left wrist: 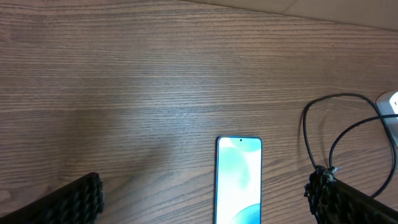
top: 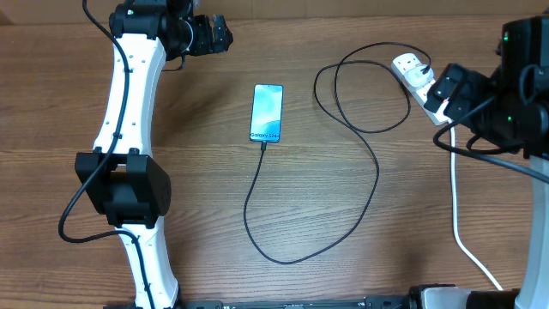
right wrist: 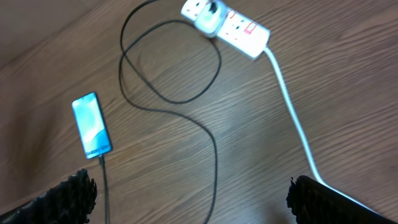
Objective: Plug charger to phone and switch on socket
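The phone point(top: 267, 112) lies flat mid-table, its teal screen lit, also seen in the left wrist view point(left wrist: 239, 180) and the right wrist view point(right wrist: 91, 126). The charger cable point(top: 374, 176) meets the phone's near end, loops over the table point(right wrist: 214, 155) and ends at a plug point(right wrist: 208, 15) seated in the white socket point(top: 413, 75) point(right wrist: 239, 30). My left gripper point(top: 219, 34) point(left wrist: 208, 208) hangs open over the wood just beyond the phone's far end. My right gripper point(top: 443, 89) point(right wrist: 193, 199) is open, raised above the socket's end, holding nothing.
The socket's thick white cord point(top: 459, 215) point(right wrist: 292, 112) runs to the table's front right edge. The left arm's white links point(top: 129, 129) stretch along the left side. Cable loops point(left wrist: 311, 130) lie between phone and socket.
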Action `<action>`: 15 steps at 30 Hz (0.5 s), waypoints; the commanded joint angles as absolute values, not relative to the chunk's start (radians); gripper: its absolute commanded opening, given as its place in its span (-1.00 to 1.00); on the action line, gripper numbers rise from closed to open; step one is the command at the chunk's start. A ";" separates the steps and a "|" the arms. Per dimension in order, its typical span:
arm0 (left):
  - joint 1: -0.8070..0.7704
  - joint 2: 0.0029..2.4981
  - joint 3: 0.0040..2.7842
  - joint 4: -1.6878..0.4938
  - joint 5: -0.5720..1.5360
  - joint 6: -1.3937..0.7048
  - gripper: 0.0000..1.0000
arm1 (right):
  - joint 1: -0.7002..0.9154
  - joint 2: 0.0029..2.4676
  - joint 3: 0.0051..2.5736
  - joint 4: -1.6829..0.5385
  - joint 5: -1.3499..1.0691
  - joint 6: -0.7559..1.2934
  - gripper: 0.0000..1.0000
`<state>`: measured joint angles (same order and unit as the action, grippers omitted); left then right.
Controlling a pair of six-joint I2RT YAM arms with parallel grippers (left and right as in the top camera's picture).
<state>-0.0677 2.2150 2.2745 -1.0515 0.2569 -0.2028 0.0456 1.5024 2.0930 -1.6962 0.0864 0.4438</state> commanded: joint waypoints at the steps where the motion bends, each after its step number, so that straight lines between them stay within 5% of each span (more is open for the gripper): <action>1: -0.072 2.206 2.286 -1.051 0.252 -0.191 1.00 | 0.045 1.501 2.089 -1.693 0.039 0.441 1.00; 15: -0.072 2.206 2.286 -1.051 0.252 -0.191 1.00 | 0.046 1.505 2.085 -1.693 0.036 0.436 1.00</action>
<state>-0.0677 2.2150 2.2745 -1.0515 0.2569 -0.2028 0.0460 1.5082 2.0876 -1.6955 0.0402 0.4442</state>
